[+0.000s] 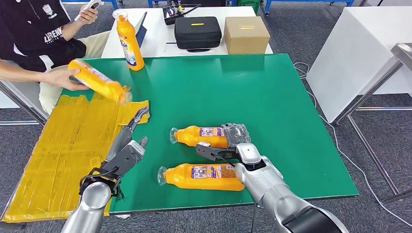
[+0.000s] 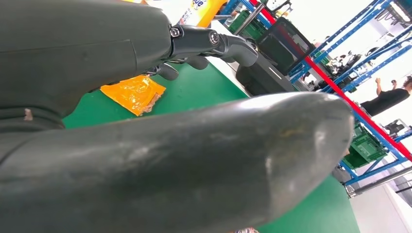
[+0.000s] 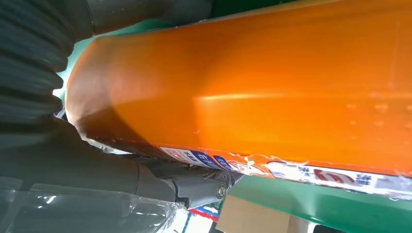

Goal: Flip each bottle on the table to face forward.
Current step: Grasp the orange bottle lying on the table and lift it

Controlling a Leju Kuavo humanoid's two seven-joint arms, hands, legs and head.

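Two orange bottles lie on their sides on the green table [image 1: 291, 121], caps pointing left. My right hand [image 1: 227, 144] is at the base end of the farther bottle [image 1: 197, 136], which lies between its thumb and fingers [image 1: 208, 151]. In the right wrist view that bottle [image 3: 272, 82] is pressed close against the hand. The nearer bottle [image 1: 201, 175] lies free just in front of it. My left hand [image 1: 127, 148] hovers open over the table's left edge, fingers [image 2: 214, 41] stretched out and holding nothing. A third bottle [image 1: 130, 41] stands upright at the back left.
A person seated at the far left holds a fourth orange bottle [image 1: 97, 80] tilted above the table. A yellow mat [image 1: 58, 145] covers the left side. A black case [image 1: 197, 31] and a cardboard box [image 1: 246, 34] sit on the white table behind.
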